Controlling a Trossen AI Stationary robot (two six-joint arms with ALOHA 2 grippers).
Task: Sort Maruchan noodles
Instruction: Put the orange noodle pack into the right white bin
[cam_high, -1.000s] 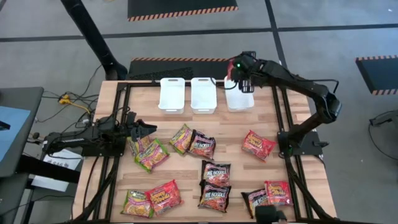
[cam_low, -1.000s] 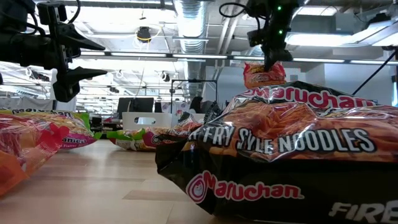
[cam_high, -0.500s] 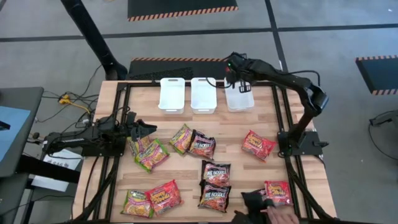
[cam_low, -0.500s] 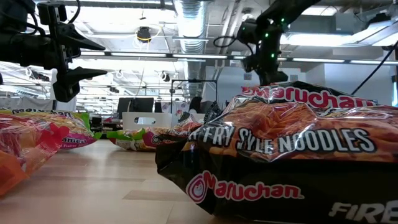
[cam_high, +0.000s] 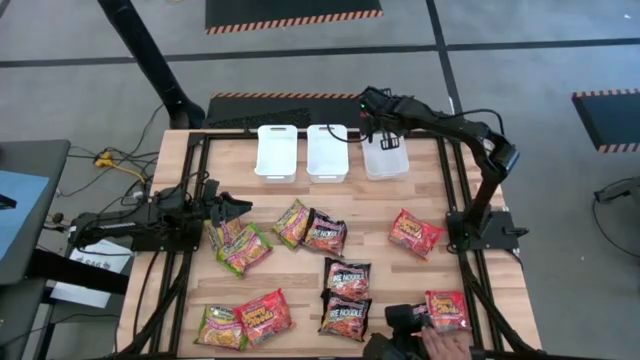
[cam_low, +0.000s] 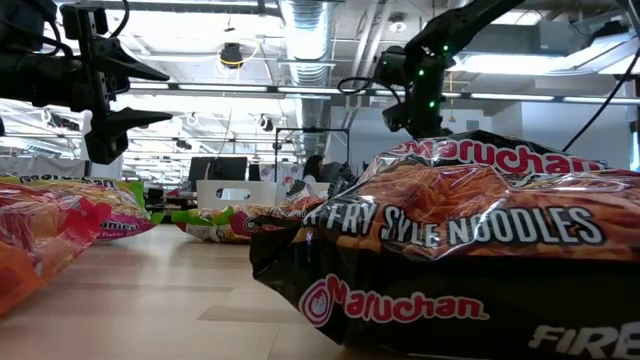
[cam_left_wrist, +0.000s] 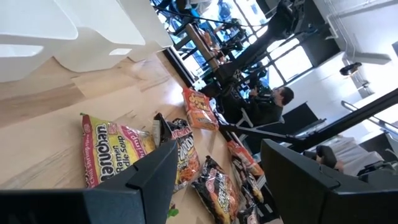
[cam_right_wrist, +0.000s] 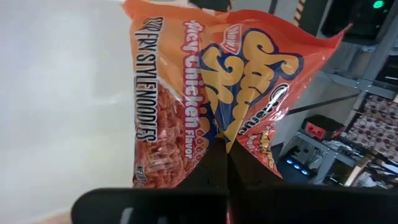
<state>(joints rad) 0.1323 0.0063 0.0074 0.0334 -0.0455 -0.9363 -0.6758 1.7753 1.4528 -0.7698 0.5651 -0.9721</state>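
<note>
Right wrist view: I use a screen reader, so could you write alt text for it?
The right gripper is shut on a red-orange noodle packet that hangs against the pale inside of a white bin. Its label reads "Spicy Chicken Flavor" and "Stir Fry Style Noodles".

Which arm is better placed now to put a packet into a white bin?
The right gripper: it is shut on an orange packet above the rightmost bin. The left gripper hovers open over the table.

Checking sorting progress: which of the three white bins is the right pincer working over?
The rightmost bin, farthest from the left arm. The right pincer sits at its back edge, shut on an orange packet; the other two bins have nothing above them.
</note>
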